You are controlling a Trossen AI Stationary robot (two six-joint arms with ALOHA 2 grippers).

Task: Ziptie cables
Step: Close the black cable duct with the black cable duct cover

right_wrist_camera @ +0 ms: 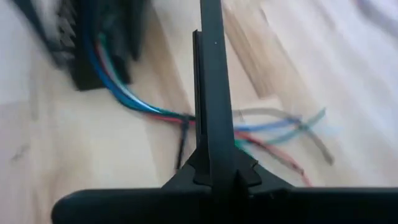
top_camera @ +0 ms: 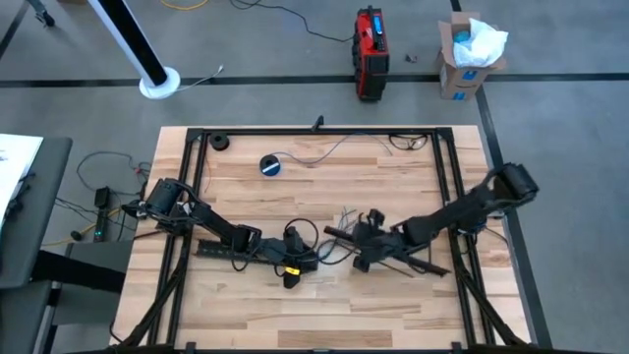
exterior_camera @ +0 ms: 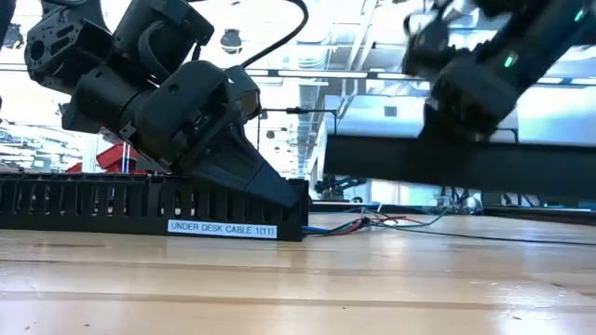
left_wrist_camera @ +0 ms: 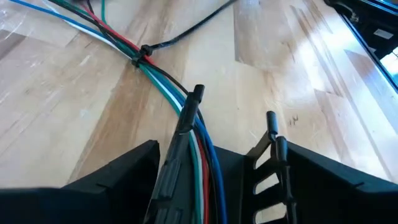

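**A:** Item one, the cables?

**B:** A bundle of blue, white, green and red wires lying on the worktop near its middle, cinched by a small black tie. One end runs into the open end of the slotted black channel, labelled "UNDER DESK CABLE 1(11)". The loose ends fan out towards the right edge.

**A:** Left pincer?

**B:** Down on the cable end of that channel, towards the worktop's front edge. It is gripping the channel.

**A:** Right pincer?

**B:** Just right of centre, closed on a long flat black bar, which it holds level above the wood, over the loose wire ends.

**A:** Sundries?

**B:** One spool of thin wire near the back edge, well apart from the rest.
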